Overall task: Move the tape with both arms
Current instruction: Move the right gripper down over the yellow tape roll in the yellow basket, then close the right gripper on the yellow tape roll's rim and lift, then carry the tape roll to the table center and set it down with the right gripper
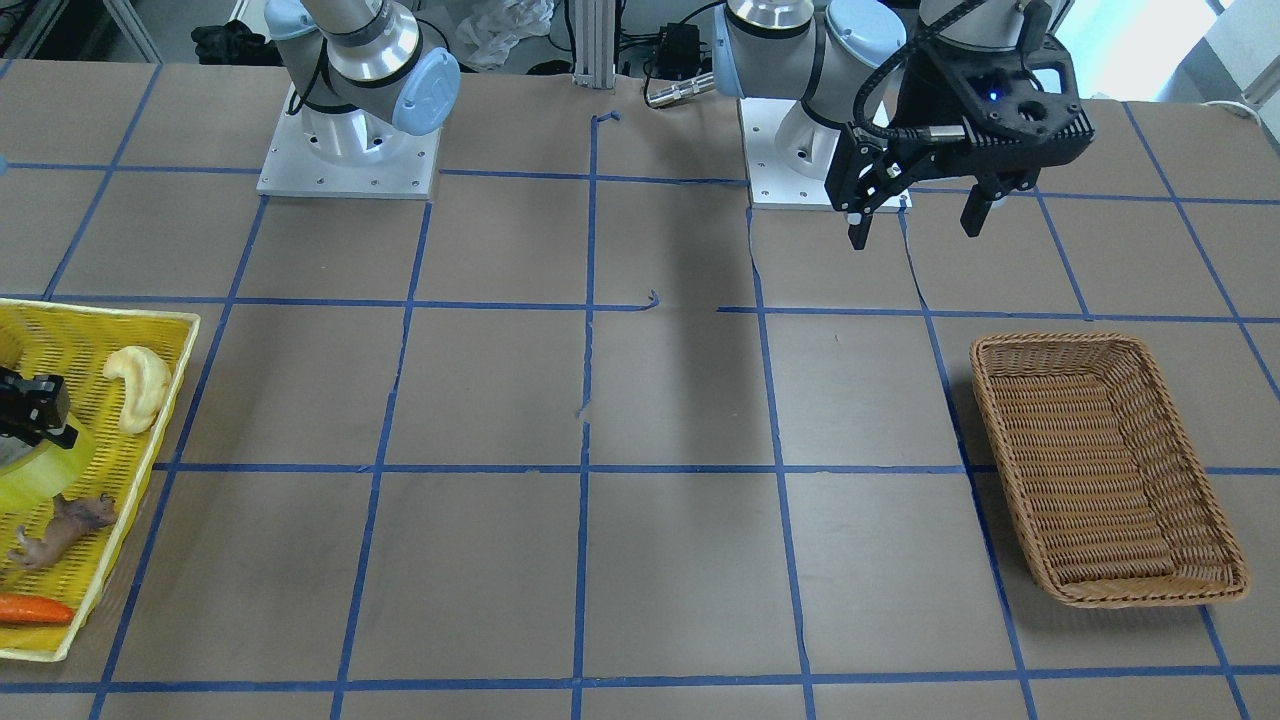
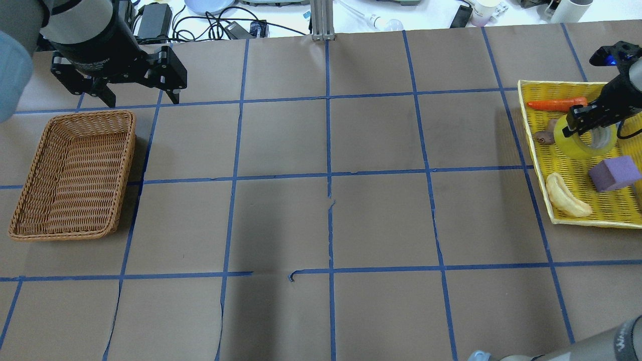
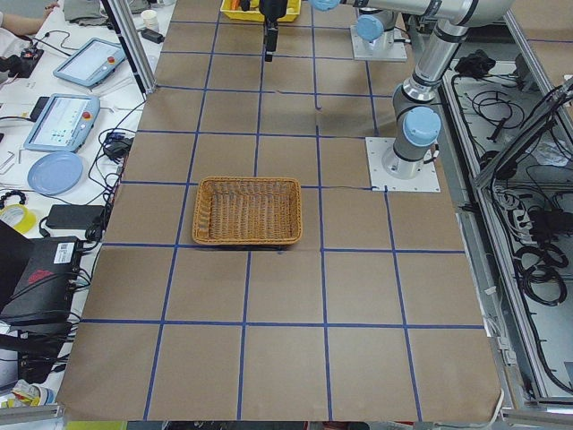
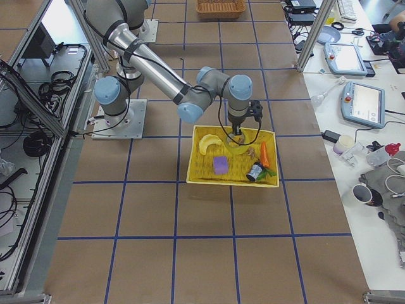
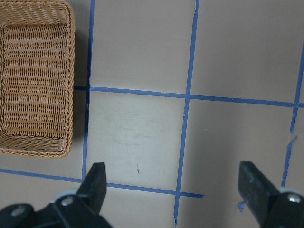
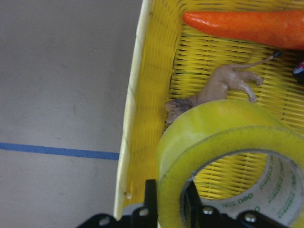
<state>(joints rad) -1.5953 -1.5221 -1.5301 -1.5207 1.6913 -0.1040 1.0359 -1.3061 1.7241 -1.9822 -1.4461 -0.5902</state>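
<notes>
The yellow tape roll (image 6: 213,128) hangs tilted over the yellow plastic basket (image 2: 562,86) at the table's right end. It also shows in the overhead view (image 2: 591,147) and at the left edge of the front view (image 1: 45,472). My right gripper (image 6: 171,204) is shut on the tape's wall, one finger inside the core and one outside; it shows from overhead too (image 2: 572,129). My left gripper (image 2: 140,96) hangs open and empty above the table, just past the wicker basket (image 2: 70,175), and shows in the front view (image 1: 915,232).
The yellow basket holds an orange carrot (image 2: 554,104), a brown animal figure (image 6: 228,83), a pale banana-like toy (image 2: 564,200) and a purple block (image 2: 614,173). The wicker basket (image 1: 1100,470) holds nothing. Blue tape lines grid the brown table.
</notes>
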